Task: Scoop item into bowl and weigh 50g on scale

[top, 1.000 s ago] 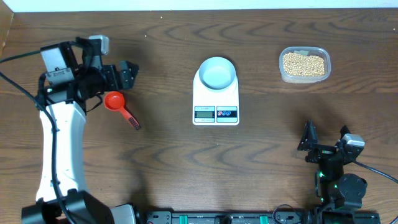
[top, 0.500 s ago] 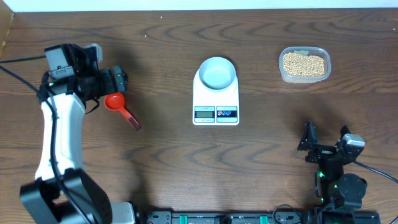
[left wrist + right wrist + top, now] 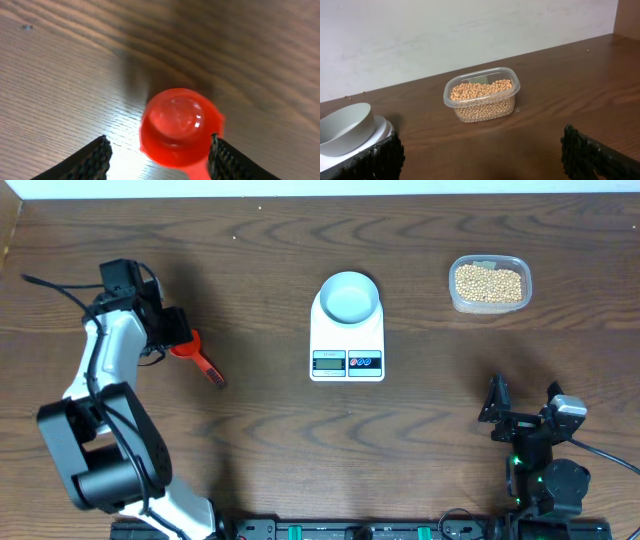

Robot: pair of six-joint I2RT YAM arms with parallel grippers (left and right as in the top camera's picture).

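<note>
Straddling the red scoop [image 3: 175,125] with the left gripper [image 3: 158,145]. Jaws apart, one finger on each side of the scoop's round cup. The right-hand finger [image 3: 225,160] in the wrist view sits right against the cup's edge. The other finger [image 3: 92,162] has bare table showing between it and the cup. Not clamped.

Scoop lies on the table [image 3: 420,440] at the left side, cup mouth up. Its handle [image 3: 208,368] runs diagonally away from the gripper toward the near edge and ends in a darker tip. Overhead view has the gripper body covering most of the cup.

Scale [image 3: 347,345] is mid-table, well apart from the scoop, with its display [image 3: 329,361] and two buttons [image 3: 365,362] on the near edge. Digits are too small to read. Bowl [image 3: 349,298] sits on the far half of the scale platform, upright, pale blue inside.

Beans [image 3: 488,283] are nearly all in the clear plastic tub [image 3: 528,284] at the far right of the table, well apart from the scale. Tub is open-topped and mostly full per the right wrist view.

Right gripper [image 3: 523,402] is at the near right edge, jaws wide apart with nothing between them, facing the tub from a distance.
</note>
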